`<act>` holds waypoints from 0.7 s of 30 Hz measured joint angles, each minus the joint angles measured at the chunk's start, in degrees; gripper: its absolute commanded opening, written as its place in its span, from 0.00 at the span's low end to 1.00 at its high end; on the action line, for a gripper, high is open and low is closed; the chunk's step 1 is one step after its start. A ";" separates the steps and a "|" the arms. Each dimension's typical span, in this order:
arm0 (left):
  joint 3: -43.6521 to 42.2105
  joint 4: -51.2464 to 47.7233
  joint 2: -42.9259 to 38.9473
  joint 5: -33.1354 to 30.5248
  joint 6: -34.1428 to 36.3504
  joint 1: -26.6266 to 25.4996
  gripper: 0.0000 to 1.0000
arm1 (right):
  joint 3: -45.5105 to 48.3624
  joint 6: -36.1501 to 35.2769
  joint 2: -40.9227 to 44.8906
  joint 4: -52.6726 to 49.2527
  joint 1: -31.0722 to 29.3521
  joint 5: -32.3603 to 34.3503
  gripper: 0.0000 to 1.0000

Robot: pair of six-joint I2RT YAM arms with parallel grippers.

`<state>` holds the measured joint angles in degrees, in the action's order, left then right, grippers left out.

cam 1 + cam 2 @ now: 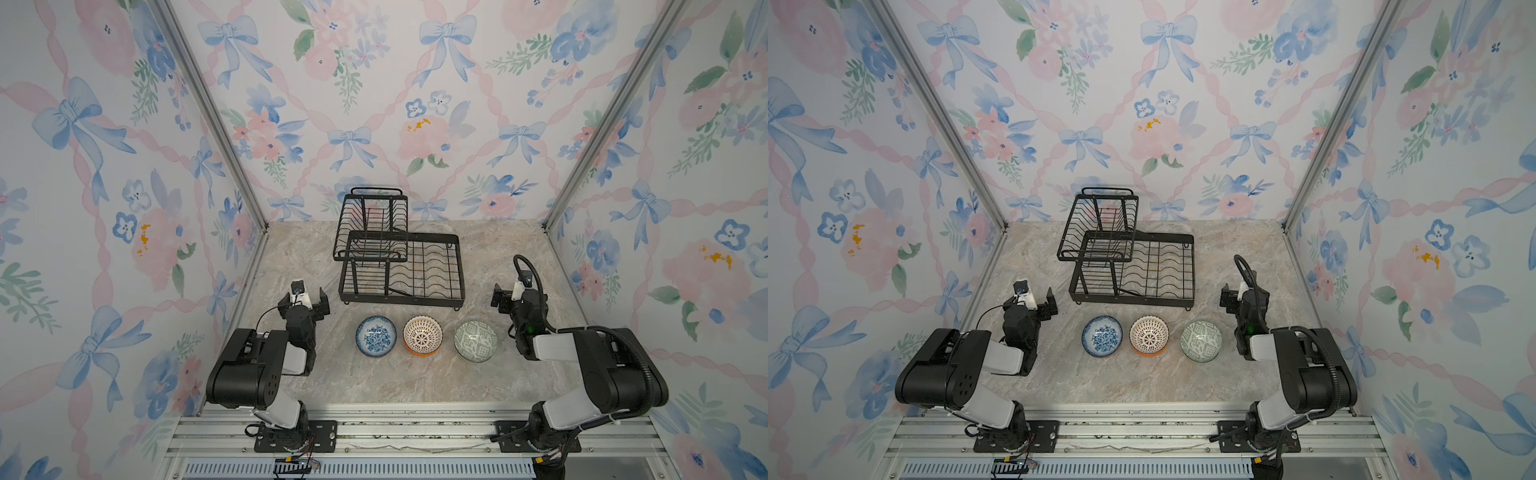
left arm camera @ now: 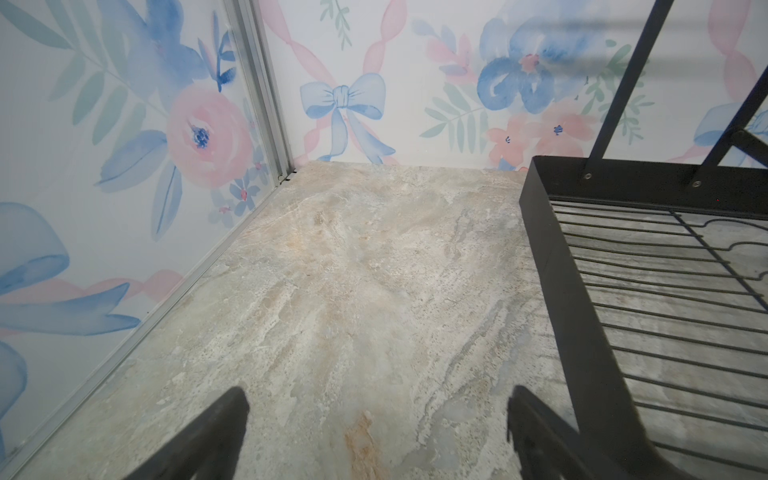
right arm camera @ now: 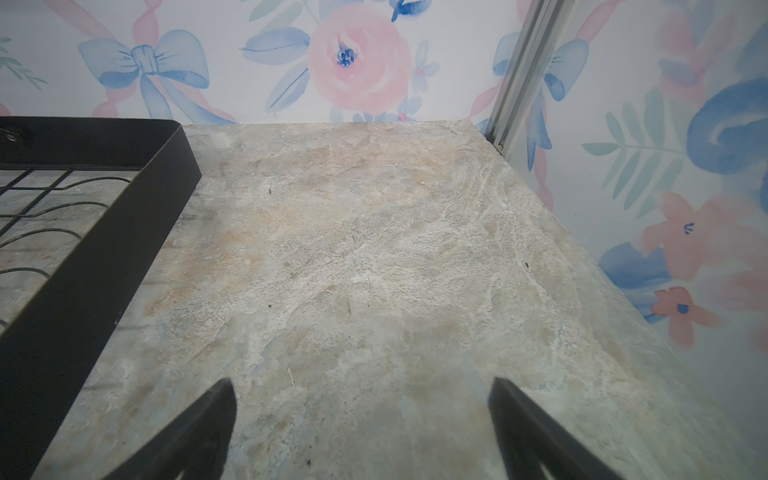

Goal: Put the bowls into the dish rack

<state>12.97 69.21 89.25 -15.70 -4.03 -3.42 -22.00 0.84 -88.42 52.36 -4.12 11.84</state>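
Three bowls stand in a row on the marble table in both top views: a blue-white floral bowl (image 1: 376, 336) (image 1: 1102, 336), a white-brown lattice bowl (image 1: 422, 334) (image 1: 1149, 335) nested on an orange one whose rim (image 1: 422, 354) peeks out below, and a grey-green patterned bowl (image 1: 475, 340) (image 1: 1201, 339). Behind them sits the empty black two-tier dish rack (image 1: 415, 270) (image 1: 1150, 270) (image 2: 582, 332) (image 3: 104, 257). My left gripper (image 1: 304, 296) (image 1: 1030, 300) (image 2: 378, 395) is open and empty, left of the rack. On the rack's right, my right gripper (image 1: 509, 296) (image 1: 1236, 297) (image 3: 361, 383) is likewise open and empty.
Floral-papered walls close in the table on the left, right and back, with metal posts (image 1: 216, 120) (image 1: 602, 124) in the corners. Both arm bases are bolted to an aluminium rail (image 1: 415, 432) at the front edge.
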 measured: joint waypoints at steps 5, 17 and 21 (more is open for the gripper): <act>2.03 -11.76 -11.15 -5.95 -0.13 -2.58 0.98 | -1.70 0.42 4.15 -8.31 -0.04 2.75 0.97; 20.92 -57.83 -36.83 -9.42 -9.92 -8.50 0.98 | -28.65 5.33 22.75 -48.48 -5.16 3.69 0.97; 24.74 -71.08 -37.33 -5.25 -12.59 -11.30 0.98 | -36.89 8.00 22.29 -62.60 -6.12 -0.90 0.97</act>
<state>37.71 -1.87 51.92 -20.95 -16.62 -14.72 -58.89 8.84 -66.13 -10.24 -10.24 10.94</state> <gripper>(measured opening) 0.980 0.967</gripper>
